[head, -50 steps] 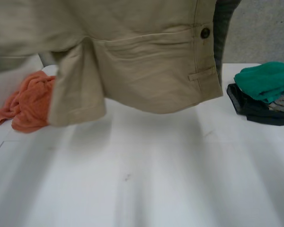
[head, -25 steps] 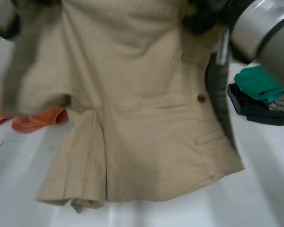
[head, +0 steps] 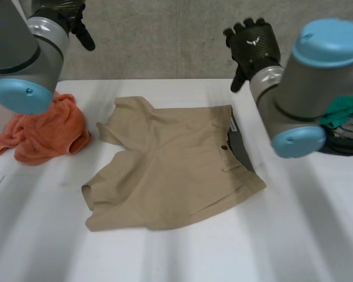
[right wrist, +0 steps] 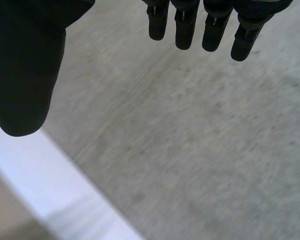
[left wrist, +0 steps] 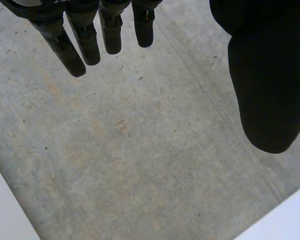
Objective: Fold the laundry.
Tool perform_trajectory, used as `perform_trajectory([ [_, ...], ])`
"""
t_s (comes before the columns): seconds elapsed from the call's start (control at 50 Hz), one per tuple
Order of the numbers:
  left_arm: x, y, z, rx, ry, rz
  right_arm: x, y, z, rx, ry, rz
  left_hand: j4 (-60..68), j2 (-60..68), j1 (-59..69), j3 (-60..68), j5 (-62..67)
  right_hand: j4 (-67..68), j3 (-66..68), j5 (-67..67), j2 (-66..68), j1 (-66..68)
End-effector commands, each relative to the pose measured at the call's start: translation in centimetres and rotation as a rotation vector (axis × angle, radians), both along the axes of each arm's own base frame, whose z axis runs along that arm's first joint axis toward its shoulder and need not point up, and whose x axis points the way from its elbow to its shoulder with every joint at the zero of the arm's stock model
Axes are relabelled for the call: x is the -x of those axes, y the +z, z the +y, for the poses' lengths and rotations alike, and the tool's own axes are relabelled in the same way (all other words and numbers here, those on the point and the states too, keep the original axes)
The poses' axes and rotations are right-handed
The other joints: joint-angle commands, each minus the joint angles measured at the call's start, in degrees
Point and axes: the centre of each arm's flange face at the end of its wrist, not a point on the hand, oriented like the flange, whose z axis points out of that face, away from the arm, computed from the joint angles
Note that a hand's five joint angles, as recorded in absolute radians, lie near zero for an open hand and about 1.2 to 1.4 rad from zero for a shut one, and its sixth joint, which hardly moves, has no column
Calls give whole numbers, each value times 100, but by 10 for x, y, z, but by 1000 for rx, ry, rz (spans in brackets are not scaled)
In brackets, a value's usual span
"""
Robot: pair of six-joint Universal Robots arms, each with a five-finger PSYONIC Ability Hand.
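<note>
A pair of beige shorts (head: 170,161) lies spread flat on the white table (head: 294,235), its waistband toward the right and its legs toward the left. My left hand (head: 67,14) is raised high above the table's far left, fingers (left wrist: 72,47) straight and holding nothing. My right hand (head: 253,44) is lifted above the shorts' waistband side, also open, its fingers (right wrist: 185,27) straight and apart from the thumb (right wrist: 25,65). Neither hand touches the cloth.
A crumpled orange towel (head: 44,129) lies at the table's left, beside the shorts. At the right, partly behind my right arm, sits a stack of folded clothes with a green piece (head: 344,108) on top. A grey wall (head: 165,35) stands behind the table.
The shorts were held up in the air in front of the camera; they now lie flat on the table. Both hands have let go and risen away.
</note>
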Motion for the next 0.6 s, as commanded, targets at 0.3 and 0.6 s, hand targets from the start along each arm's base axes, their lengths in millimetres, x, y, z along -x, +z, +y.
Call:
perform_trajectory([
  [0.3,-23,-128,202,-647,-311,-390,89,-85,110,-529,413,491,2580,2549,2622,2525,2460,1988,2045,1946,2032,1935],
  [0.6,-47,-208,200,-809,-262,-448,88,-152,102,-423,469,450,2297,2267,2339,2243,2177,2106,2162,2063,2150,2053],
])
